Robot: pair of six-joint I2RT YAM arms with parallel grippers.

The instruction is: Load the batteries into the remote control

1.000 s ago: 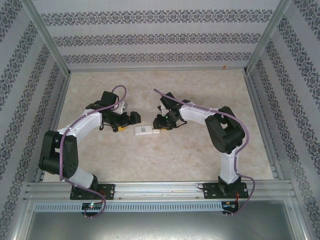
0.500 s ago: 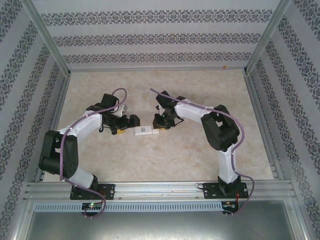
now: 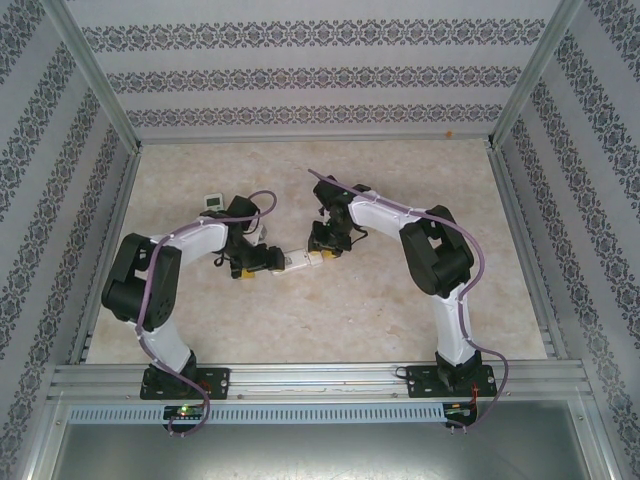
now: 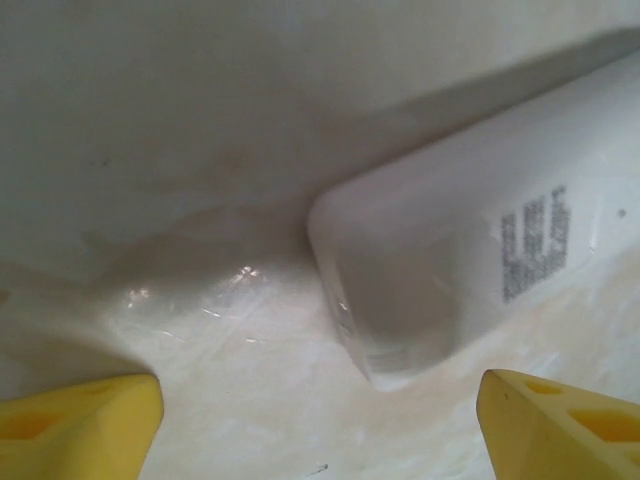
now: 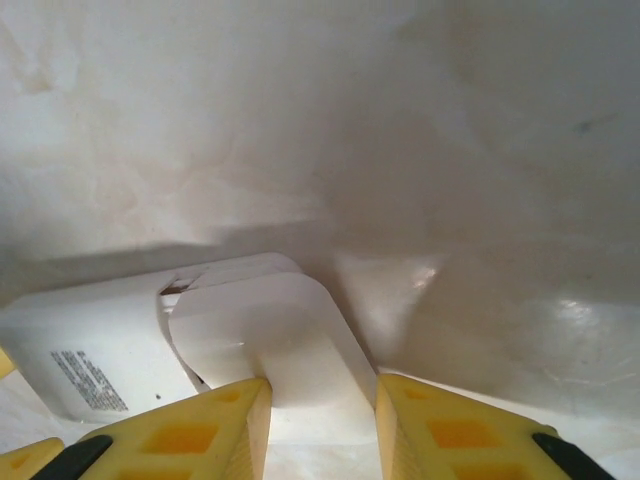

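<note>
From above, the remote control [image 3: 296, 260] is lying near the middle of the table [image 3: 350, 330], a little toward its left edge. It is sitting between the left gripper [image 3: 272, 260] and the right gripper [image 3: 322, 254]. A small white device [image 3: 213, 202] is sitting nearer the far-left corner.

In the left wrist view, the yellow fingers [image 4: 80, 430] are standing open on either side of the remote's rounded end, not touching it.

In the right wrist view, the right fingers [image 5: 215, 430] are pinching a white cover [image 5: 265, 335] that is overlapping the remote's end.
</note>
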